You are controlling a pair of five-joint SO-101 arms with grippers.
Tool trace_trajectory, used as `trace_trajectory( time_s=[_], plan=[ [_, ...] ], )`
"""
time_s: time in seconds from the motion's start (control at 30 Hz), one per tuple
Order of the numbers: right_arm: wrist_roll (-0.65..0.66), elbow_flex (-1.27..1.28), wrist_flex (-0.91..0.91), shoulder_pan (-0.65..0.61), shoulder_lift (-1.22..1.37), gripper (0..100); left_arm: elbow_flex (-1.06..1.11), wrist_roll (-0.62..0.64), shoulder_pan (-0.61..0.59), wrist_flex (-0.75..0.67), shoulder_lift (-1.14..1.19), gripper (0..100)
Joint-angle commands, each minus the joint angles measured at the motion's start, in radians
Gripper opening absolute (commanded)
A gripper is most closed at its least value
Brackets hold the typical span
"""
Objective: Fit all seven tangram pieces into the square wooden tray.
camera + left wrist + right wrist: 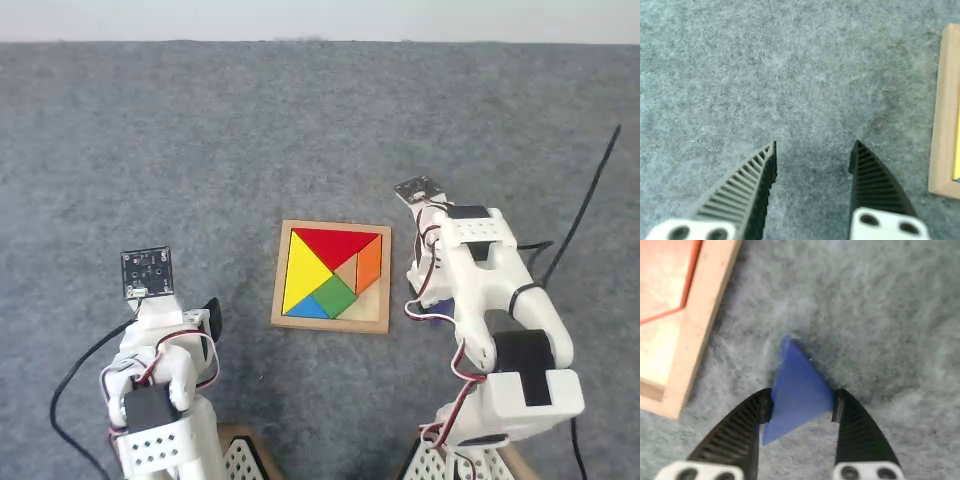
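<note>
1. The dark blue triangle (797,390) sits between the two fingers of the right gripper (801,400). The gripper is closed on it, with one finger against its long edge and the other at the corner opposite.
2. One corner of the dark blue triangle points away from the right gripper, out past its fingertips. Whether the piece rests on the surface or is lifted off it cannot be determined.
3. The square wooden tray (279,280) lies just beside the right gripper, between it and the left gripper. Its rim does not touch the held piece.
4. The tray holds five pieces lying flat:
   - a red triangle (335,244);
   - a yellow triangle (302,275);
   - a green square (332,293);
   - a light blue triangle (307,308);
   - an orange parallelogram (369,265).
5. Bare wood shows in two places: next to the orange parallelogram, and in the tray corner nearest the right gripper.
6. The left gripper (814,145) has its jaws spread apart with nothing between them. The tray rim lies off to one side of it, near but not touching.
7. The bench (150,130) carries a grey felt-like covering under the tray and both grippers.
</note>
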Motion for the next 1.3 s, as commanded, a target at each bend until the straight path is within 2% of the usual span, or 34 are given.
trace_trajectory(
  time_s=[0.0, 0.17, 0.4, 0.47, 0.63, 0.7, 0.87, 1.03, 1.27],
  plan=[
    [-0.064, -0.006, 0.035, -0.008, -0.097, 2.8, -0.010, -0.005, -0.005, 0.005, -0.018, 23],
    [-0.144, -0.008, 0.110, -0.027, -0.254, 2.8, -0.010, -0.005, -0.005, 0.005, -0.018, 23],
    [-0.322, -0.018, 0.108, -0.166, -0.337, 2.8, -0.010, -0.005, -0.005, 0.005, -0.018, 23],
    [-0.410, -0.032, 0.093, -0.214, -0.317, 3.9, -0.010, -0.005, -0.005, 0.005, -0.018, 23],
    [-0.700, -0.074, 0.094, -0.392, -0.252, 14.6, -0.010, -0.005, -0.005, 0.005, -0.018, 23],
    [-0.766, -0.103, 0.094, -0.435, -0.234, 14.3, -0.010, -0.005, -0.005, 0.005, -0.018, 23],
    [-0.819, -0.157, 0.088, -0.483, -0.162, 10.2, -0.010, -0.005, -0.005, 0.005, -0.018, 23],
    [-0.868, -0.210, 0.091, -0.484, -0.091, 11.0, -0.010, -0.005, -0.005, 0.005, -0.018, 23],
    [-0.878, -0.218, 0.088, -0.526, -0.073, 22.5, -0.010, -0.005, -0.005, 0.005, -0.018, 23]
  ],
)
